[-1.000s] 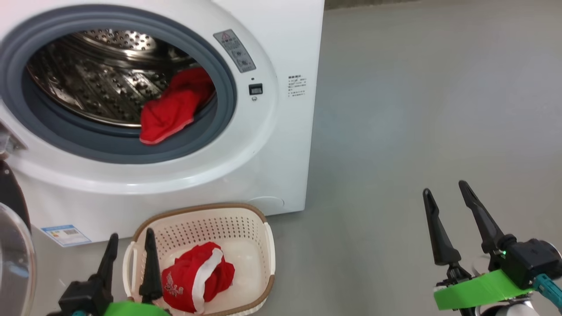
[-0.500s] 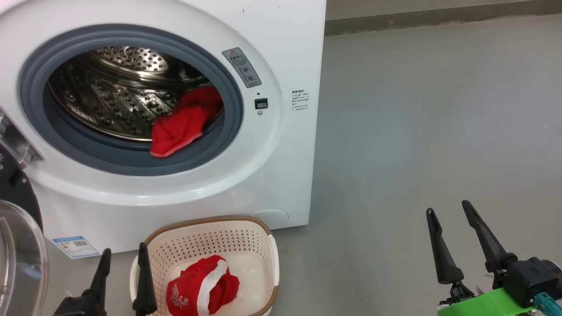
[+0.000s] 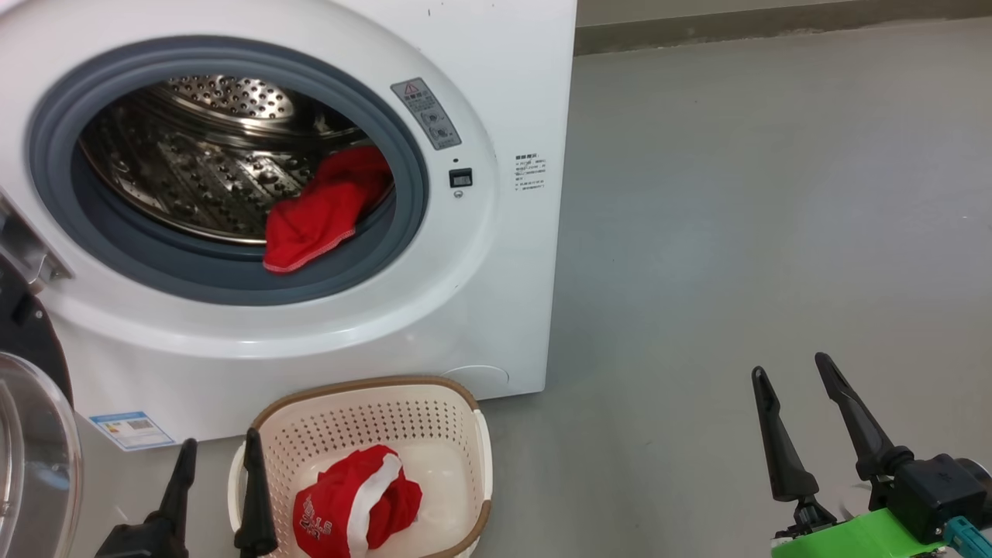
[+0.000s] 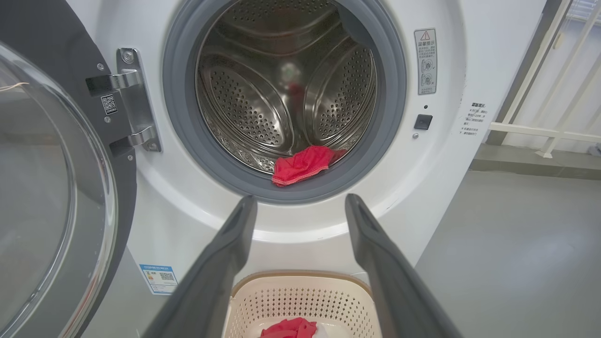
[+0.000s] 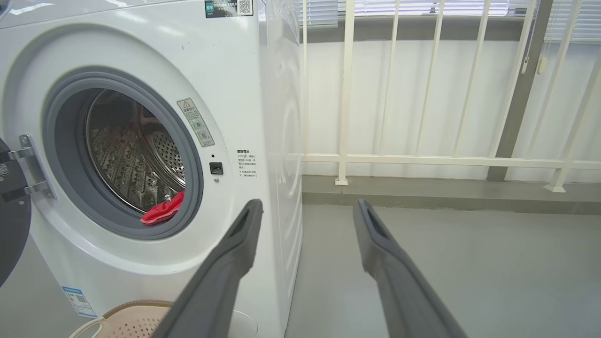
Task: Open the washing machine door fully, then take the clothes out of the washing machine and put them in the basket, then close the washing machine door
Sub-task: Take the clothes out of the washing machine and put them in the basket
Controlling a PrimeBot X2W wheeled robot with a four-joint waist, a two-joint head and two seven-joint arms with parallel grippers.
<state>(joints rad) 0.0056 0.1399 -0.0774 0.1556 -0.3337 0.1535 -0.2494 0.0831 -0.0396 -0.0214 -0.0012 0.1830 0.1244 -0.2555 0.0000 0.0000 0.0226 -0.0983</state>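
Note:
The washing machine (image 3: 496, 77) stands with its door (image 3: 31, 449) swung open at the left. One red garment of the clothes (image 3: 322, 209) hangs over the drum's front lip. In front, on the floor, the basket (image 3: 364, 385) holds another red garment with white trim (image 3: 353, 504). My left gripper (image 3: 220, 439) is open and empty, just left of the basket's near corner. In the left wrist view its fingers (image 4: 301, 198) point at the drum garment (image 4: 300, 164) above the basket (image 4: 300, 274). My right gripper (image 3: 790, 365) is open and empty over bare floor, far right.
Grey floor (image 3: 736, 232) stretches to the right of the machine. The right wrist view shows a white railing (image 5: 347, 159) on a low kerb behind, the machine's side (image 5: 281, 117), and the open right gripper (image 5: 307, 202). The open door (image 4: 47, 188) juts out at the left.
The head camera has tilted, so the whole picture sits lower than a second ago. Both grippers, the basket and the clothes keep their places.

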